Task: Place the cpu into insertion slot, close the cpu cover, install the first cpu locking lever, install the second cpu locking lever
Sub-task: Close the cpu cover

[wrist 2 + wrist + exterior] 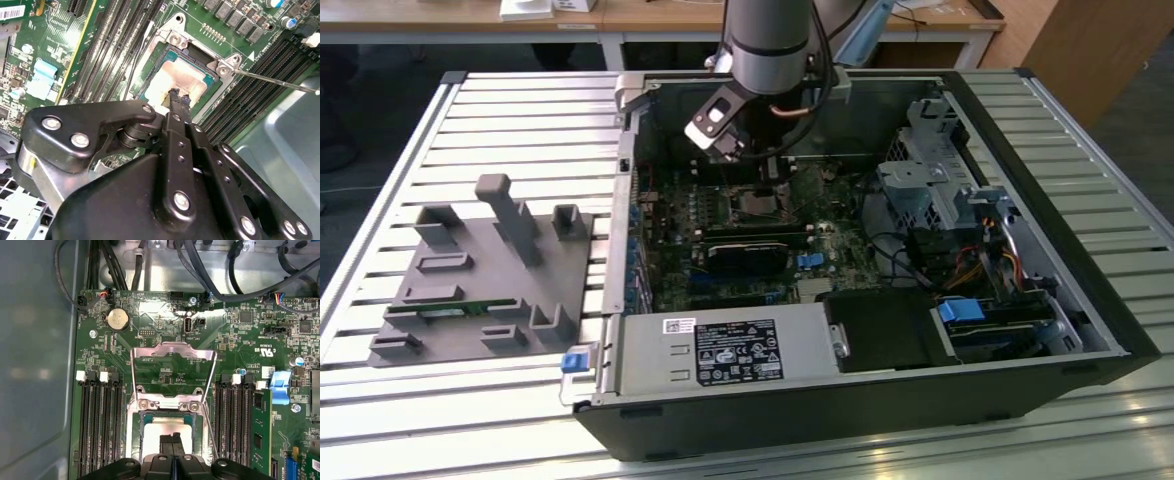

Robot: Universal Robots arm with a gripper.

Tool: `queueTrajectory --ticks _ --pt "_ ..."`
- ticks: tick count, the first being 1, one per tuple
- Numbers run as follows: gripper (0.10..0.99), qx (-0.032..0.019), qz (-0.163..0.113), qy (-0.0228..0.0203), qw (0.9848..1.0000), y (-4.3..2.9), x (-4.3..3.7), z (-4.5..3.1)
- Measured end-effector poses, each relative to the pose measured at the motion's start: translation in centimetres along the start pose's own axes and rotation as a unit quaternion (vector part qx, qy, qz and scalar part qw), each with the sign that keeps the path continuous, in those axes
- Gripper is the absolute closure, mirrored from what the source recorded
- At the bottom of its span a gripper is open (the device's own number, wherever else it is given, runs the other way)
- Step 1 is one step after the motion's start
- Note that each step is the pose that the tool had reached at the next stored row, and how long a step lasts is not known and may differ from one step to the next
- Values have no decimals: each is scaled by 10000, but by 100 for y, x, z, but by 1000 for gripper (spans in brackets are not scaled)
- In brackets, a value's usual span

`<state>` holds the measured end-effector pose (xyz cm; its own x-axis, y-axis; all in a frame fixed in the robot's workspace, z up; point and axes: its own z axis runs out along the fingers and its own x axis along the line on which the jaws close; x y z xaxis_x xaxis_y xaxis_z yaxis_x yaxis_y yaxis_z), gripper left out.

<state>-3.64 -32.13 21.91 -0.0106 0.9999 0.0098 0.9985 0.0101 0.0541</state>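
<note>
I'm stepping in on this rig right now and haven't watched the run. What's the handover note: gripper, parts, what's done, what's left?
Gripper: shut, holding nothing, with its tips right over the cpu. I cannot tell whether they touch it.
The cpu lies flat in the insertion slot.
The cpu cover is open, swung back off the socket.
One locking lever juts out free, unlatched.
Done: the cpu is placed.
Left: the cover is not closed and neither lever is installed.
</note>
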Motion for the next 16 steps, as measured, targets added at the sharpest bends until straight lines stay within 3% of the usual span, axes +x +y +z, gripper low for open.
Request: queueTrajectory --ticks 9,16 --pt "969 -1 0 -1 10000 3 1 -57" --pt "969 -1 0 -1 10000 9 2 -168"
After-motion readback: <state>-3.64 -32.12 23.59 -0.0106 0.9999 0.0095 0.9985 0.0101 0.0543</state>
